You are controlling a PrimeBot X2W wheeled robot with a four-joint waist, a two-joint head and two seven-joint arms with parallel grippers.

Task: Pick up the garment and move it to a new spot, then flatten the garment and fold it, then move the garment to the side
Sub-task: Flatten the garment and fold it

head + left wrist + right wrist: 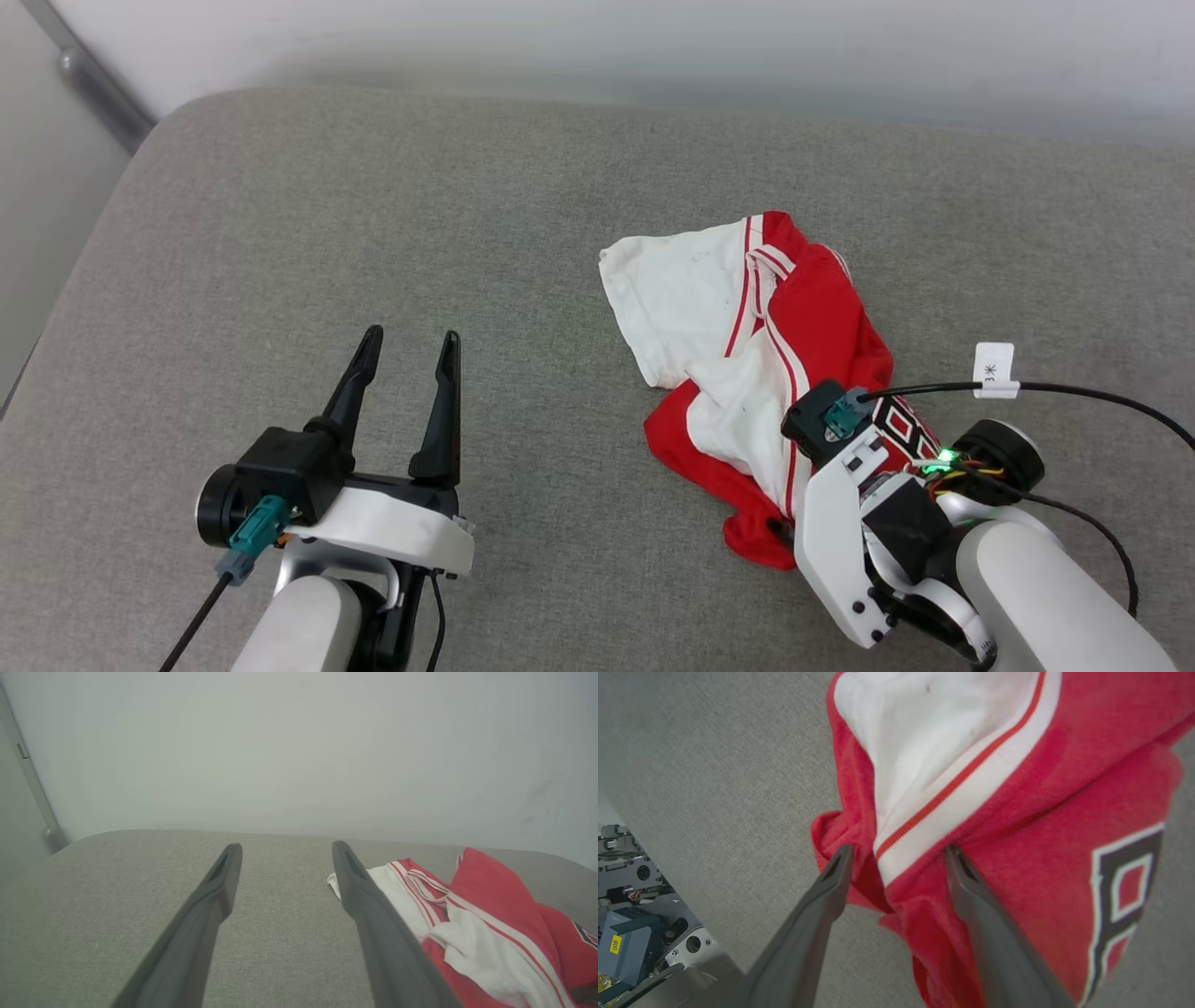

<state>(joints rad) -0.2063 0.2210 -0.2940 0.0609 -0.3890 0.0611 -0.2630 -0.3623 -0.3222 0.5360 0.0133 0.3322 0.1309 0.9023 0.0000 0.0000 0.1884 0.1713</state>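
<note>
Crumpled red-white jersey garment (747, 355) noted right on grey woven cushion (373, 205); pale wall (653, 37) far. Left gripper (412, 334) spread; right gripper (898, 849) spread astride fold.

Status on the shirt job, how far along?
Nothing looks done: the garment lies crumpled on the grey cushion. In hand: the right gripper is open, straddling a red-and-white fold, not yet closed on it. The left gripper is open over bare cushion. Remaining: pick up, move, flatten, fold, set aside.
</note>
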